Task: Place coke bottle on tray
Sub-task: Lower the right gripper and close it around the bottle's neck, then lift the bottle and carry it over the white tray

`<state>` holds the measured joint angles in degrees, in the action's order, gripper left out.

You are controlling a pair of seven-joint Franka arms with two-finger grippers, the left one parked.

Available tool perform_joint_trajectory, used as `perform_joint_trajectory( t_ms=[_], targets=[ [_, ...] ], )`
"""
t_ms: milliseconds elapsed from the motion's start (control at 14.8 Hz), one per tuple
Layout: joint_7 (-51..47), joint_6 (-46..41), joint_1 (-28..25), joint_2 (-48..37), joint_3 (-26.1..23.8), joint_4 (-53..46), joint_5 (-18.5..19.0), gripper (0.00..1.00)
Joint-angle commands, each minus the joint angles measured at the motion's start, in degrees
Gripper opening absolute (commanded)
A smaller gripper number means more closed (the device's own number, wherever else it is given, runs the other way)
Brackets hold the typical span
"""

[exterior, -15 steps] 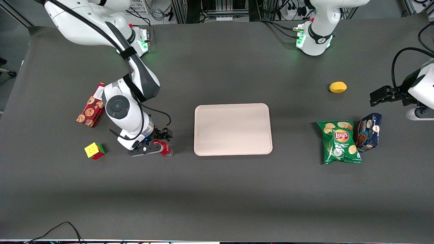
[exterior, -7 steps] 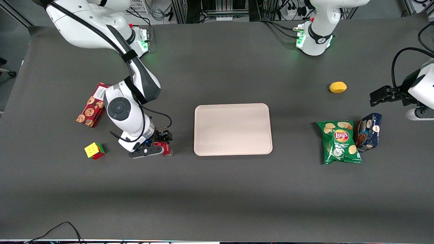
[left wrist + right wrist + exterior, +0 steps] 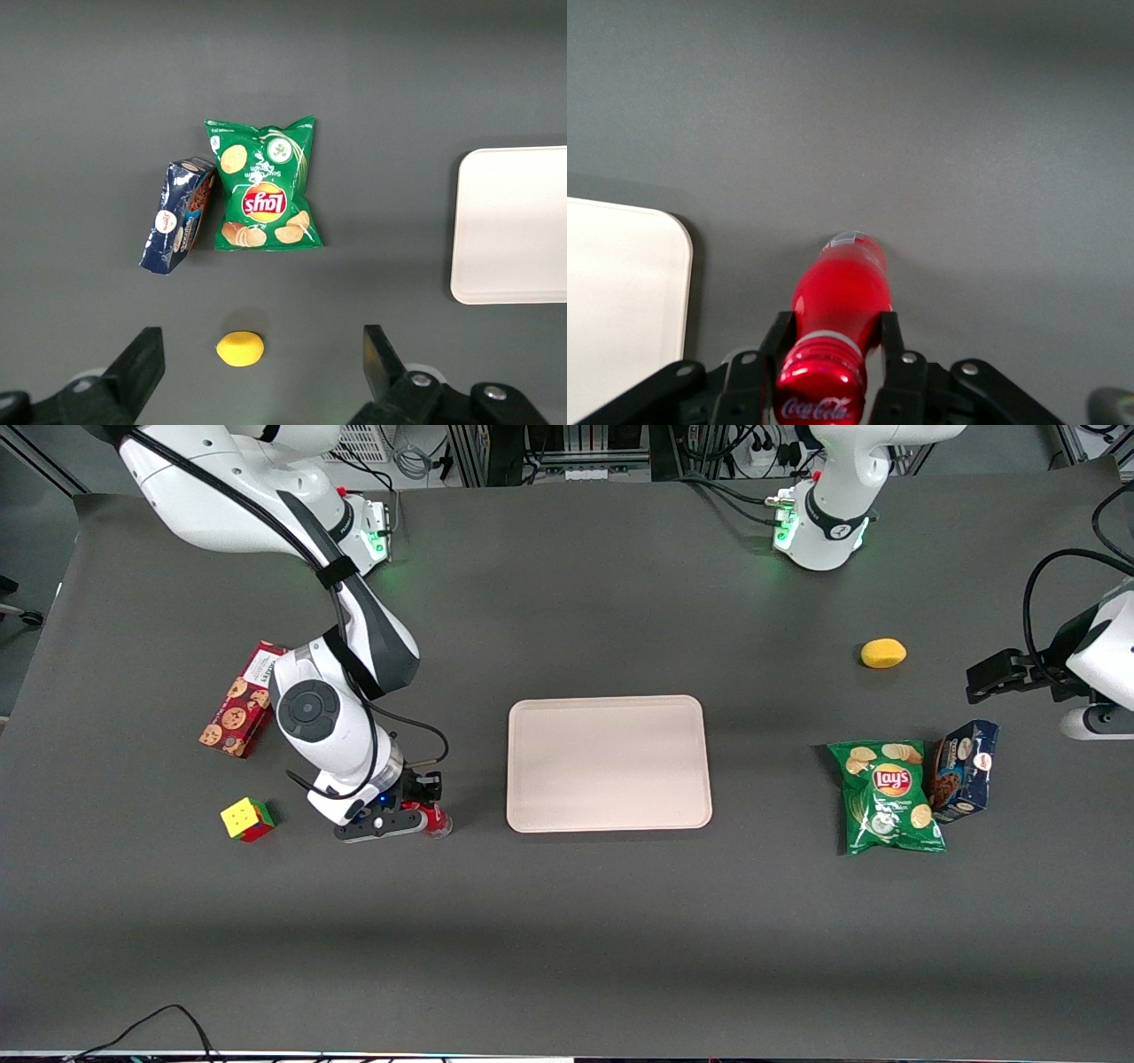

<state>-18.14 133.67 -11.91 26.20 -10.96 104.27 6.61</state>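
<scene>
The coke bottle [image 3: 436, 821], red with a red cap, stands on the dark table a short way from the tray's [image 3: 609, 762] edge nearest the working arm. My right gripper [image 3: 421, 808] is down over it. In the right wrist view the black fingers [image 3: 778, 332] press on both sides of the coke bottle [image 3: 842, 297] just under its cap, so the gripper [image 3: 835, 326] is shut on it. The bottle's clear base touches the table. The tray [image 3: 620, 292] is pale, flat and bare, with its rounded corner close beside the bottle.
A colour cube [image 3: 247, 818] and a red cookie box [image 3: 237, 710] lie toward the working arm's end. A green Lay's bag [image 3: 889, 797], a blue box [image 3: 964, 771] and a yellow lemon [image 3: 883, 653] lie toward the parked arm's end.
The right arm's wrist has sunk a little and shifted slightly toward the working arm's end, bringing the gripper lower around the bottle. The bottle stays where it was on the table.
</scene>
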Motion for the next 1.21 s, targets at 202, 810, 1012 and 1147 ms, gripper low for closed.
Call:
perform_joint_trajectory(
  t_ms=[202, 810, 1012, 1147],
  targets=[
    [-0.7, -5.8, -0.1, 0.4, -0.4, -6.0, 0.9, 0.00],
    [-1.5, -38.4, -0.3, -5.0, -6.2, -27.2, -2.5, 0.00],
    [-1.5, -39.3, -0.5, -5.0, -6.3, -27.6, -2.7, 0.00],
    [-4.3, -39.3, -3.1, -4.6, -6.8, -27.5, -2.7, 0.00]
  ],
)
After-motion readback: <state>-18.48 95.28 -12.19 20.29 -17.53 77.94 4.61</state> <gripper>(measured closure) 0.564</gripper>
